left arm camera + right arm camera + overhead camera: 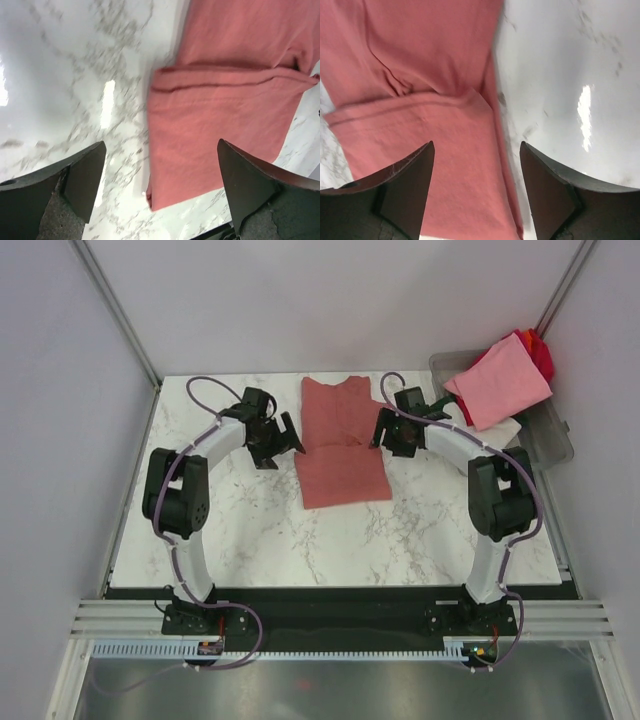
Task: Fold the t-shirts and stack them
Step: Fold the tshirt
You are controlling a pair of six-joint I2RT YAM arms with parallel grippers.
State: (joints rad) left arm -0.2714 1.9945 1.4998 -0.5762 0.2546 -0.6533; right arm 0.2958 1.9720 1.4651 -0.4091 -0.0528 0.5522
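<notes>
Brick-red t-shirt (340, 445) half-folded between left gripper (285, 445) and right gripper (385, 440); both spread wide, seemingly empty.

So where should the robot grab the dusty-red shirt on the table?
Likely its two near corners, one from each side. The brick-red t-shirt lies flat, folded once, so only edges offer a pinch, and the open left gripper and right gripper flank it.
</notes>
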